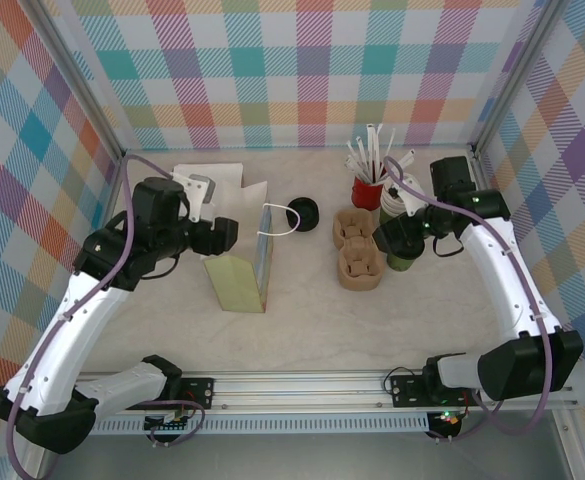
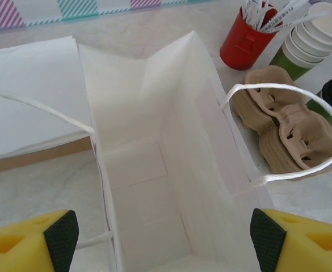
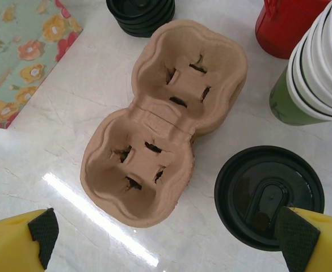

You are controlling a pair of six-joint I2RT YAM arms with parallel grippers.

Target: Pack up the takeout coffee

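Hovering above coffee [image 3: 262,192] (apparently): right hand [image 3: 167,235]

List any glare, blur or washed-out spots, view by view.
Right wrist: a bright glare streak on the table beside the carrier, and a sheen on the lid. Left wrist: the white bag interior looks washed out, low in contrast. Top external: even light, sharp, only soft shadows.

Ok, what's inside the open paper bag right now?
The left wrist view looks down into the paper bag: bare white walls and a creased floor, nothing lying in it. The floor's nearest strip runs off the frame, so that part can't be checked.
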